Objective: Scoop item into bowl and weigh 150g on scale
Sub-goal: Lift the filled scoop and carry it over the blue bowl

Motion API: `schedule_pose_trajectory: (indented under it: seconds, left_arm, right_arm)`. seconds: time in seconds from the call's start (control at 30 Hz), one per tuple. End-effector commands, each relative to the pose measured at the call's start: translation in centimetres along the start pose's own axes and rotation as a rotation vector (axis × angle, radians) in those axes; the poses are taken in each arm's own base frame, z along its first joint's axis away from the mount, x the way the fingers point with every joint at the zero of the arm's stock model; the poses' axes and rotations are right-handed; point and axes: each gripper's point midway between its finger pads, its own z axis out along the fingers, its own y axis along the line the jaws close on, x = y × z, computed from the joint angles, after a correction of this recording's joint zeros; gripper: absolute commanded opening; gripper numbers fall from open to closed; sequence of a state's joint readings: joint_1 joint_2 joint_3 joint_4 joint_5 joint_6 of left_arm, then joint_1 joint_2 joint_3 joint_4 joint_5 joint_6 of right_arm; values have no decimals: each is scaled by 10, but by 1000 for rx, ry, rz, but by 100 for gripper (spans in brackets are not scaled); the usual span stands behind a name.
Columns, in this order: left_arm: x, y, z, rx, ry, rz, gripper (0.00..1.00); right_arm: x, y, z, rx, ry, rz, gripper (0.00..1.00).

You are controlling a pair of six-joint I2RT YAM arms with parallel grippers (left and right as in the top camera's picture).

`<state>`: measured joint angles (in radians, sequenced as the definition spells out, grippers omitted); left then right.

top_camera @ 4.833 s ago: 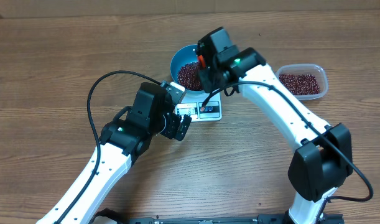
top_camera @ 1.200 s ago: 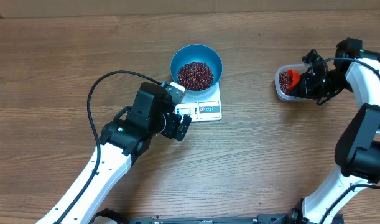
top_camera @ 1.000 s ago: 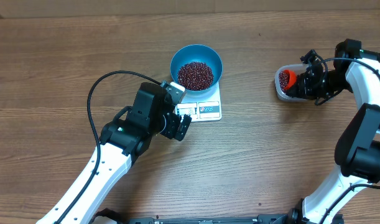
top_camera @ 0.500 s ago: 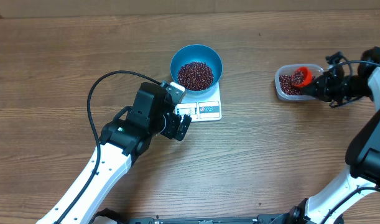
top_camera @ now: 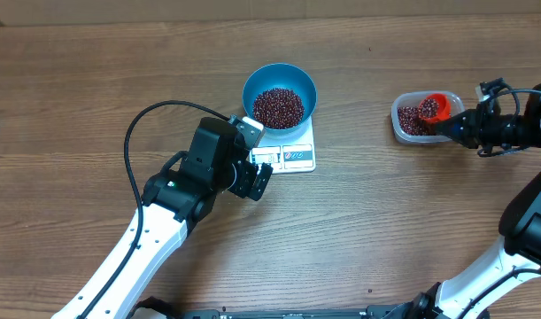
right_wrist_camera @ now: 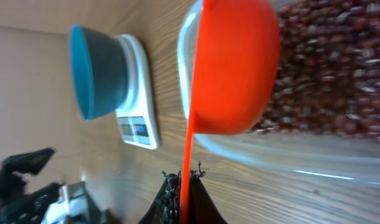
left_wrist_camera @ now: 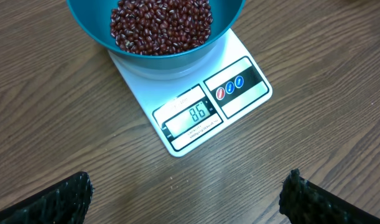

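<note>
**Meanwhile, a loaded scoop at the container, the bowl on the scale**

Over on the right side of the bench [top_camera: 93, 80], the right end effector [top_camera: 460, 129] is pressed together on the thin handle of an orange scoop [top_camera: 436, 106]. In the right wrist view the handle runs straight down into the pinch of the dark fingers [right_wrist_camera: 171, 198]. The scoop's cup lies over the right part of a clear container [top_camera: 396, 115] that has beans [top_camera: 410, 120] in its bottom. From overhead, more beans show inside the cup itself. Whether the cup touches the heap beneath it cannot be told.

Well apart from it, near the middle of the bench, the blue bowl [top_camera: 251, 84] stands upright on the back part of the white scale [top_camera: 292, 156]. A mound of beans fills its bottom. The scale's front edge is uncovered, and in the left wrist view its display [left_wrist_camera: 199, 112] reads 86, with the blue-marked label panel just beside it.

The left end effector [left_wrist_camera: 186, 202] is spread wide and grips nothing. Its two dark fingertips sit at the lower corners of the left wrist view, apart from the scale's front edge. From overhead it sits just left of the scale's front corner.
</note>
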<state>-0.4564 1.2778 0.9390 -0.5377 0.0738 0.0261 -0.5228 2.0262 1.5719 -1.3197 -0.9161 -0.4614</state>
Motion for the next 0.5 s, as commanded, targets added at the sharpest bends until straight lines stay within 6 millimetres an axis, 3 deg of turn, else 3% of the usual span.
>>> schedule_pose_trajectory:
  seconds: [0.0,0.27,0.47]
  left_arm:
    - [2,3,2,-9,5,0,99]
    - [2,3,2,-9,5,0,100]
    - [2,3,2,-9,5,0,100]
  right_arm:
    - [-14,29,-4,-105,-43,-89,4]
    - [-10,76,24,-148,40,-168,4]
    - [-7,122,53,-170,114,-243,4]
